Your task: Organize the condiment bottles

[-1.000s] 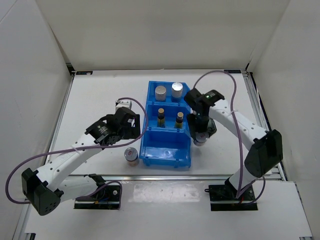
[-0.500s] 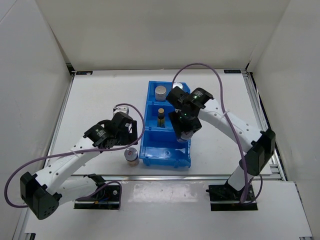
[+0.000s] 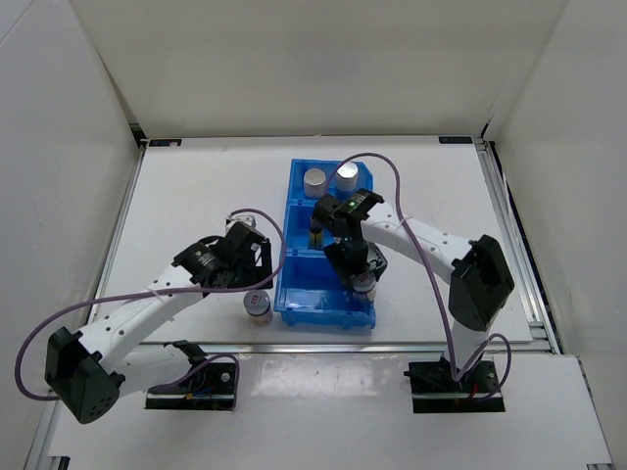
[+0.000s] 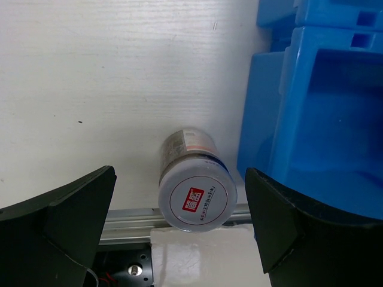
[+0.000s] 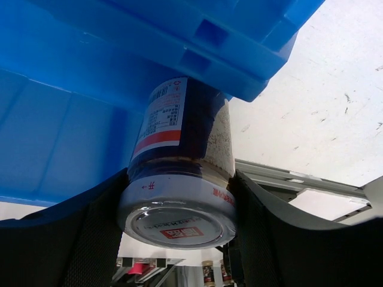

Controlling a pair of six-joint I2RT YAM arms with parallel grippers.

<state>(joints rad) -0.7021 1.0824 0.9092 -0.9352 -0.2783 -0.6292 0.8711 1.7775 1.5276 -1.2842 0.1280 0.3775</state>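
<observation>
My right gripper (image 3: 361,276) is shut on a white bottle with a blue band and silver cap (image 5: 179,155). It holds the bottle upright at the right side of the blue bin's near compartment (image 3: 318,299). A second white bottle (image 3: 258,305) stands on the table just left of the bin, near the front edge. My left gripper (image 3: 253,266) hovers over it, open, with one finger on each side of the bottle (image 4: 194,197). Two silver-lidded jars (image 3: 315,181) sit in the far compartment. One dark bottle (image 3: 313,233) shows in the middle compartment; the other is hidden by my right arm.
The blue three-compartment bin (image 3: 284,245) stands mid-table; its wall (image 4: 263,119) is close to the right of the loose bottle. The table's metal front rail (image 4: 131,215) runs right below that bottle. White walls enclose the table.
My right arm has swung left with its bottle, from the table right of the bin to the near compartment. My left gripper has moved slightly nearer the loose bottle.
</observation>
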